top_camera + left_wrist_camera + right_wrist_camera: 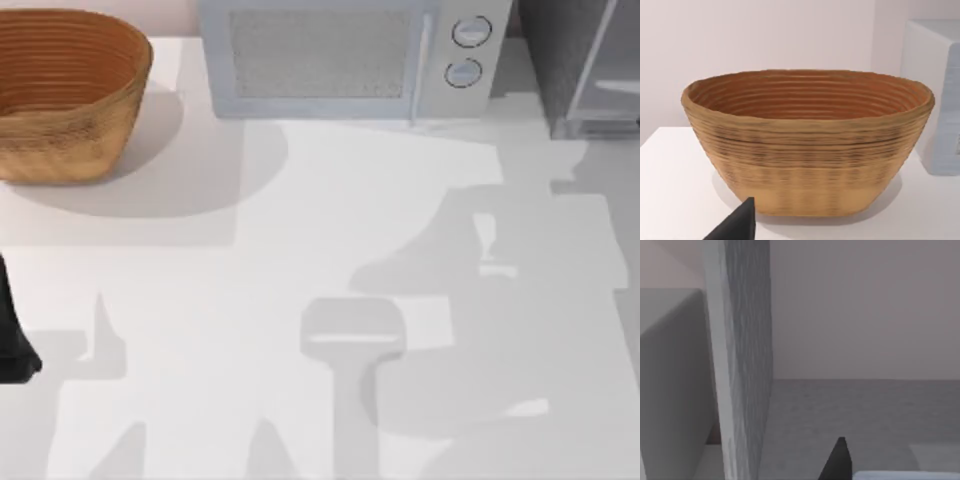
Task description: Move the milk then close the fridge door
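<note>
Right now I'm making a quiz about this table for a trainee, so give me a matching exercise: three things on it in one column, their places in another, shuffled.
Things:
1. woven basket
2. microwave
3. dark grey cabinet

Places, by the top view:
A. far right corner of the table
B. far edge, near the middle
C. far left corner of the table

Pairs: 1-C, 2-B, 3-A
</note>
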Robot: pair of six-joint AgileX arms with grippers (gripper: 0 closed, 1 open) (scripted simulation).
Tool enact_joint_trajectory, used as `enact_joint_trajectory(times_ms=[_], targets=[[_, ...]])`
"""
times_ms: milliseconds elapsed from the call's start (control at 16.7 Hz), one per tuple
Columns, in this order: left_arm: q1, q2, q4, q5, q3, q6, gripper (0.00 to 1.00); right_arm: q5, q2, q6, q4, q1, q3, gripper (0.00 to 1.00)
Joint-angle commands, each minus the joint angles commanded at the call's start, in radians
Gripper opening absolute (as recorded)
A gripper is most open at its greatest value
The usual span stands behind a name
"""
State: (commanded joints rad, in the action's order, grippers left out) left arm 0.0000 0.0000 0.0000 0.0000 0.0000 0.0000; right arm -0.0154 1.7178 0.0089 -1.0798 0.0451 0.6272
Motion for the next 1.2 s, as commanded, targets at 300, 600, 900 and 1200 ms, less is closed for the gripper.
enact_joint_trajectory(times_ms=[300, 600, 900, 1200], targets=[[0.0, 0.0, 0.0, 0.0, 0.0, 0.0, 1.0, -0.093, 0.294, -0.013, 0.083, 0.082, 0.361, 0.0], [0.0, 0.0, 0.0, 0.0, 0.0, 0.0, 1.0, -0.164, 0.514, -0.015, 0.171, 0.148, 0.607, 0.0], [0.0, 0.0, 0.0, 0.0, 0.0, 0.0, 1.0, -0.174, 0.543, -0.015, 0.186, 0.158, 0.637, 0.0], [0.0, 0.0, 0.0, 0.0, 0.0, 0.0, 1.0, -0.174, 0.543, -0.015, 0.186, 0.158, 0.637, 0.0]])
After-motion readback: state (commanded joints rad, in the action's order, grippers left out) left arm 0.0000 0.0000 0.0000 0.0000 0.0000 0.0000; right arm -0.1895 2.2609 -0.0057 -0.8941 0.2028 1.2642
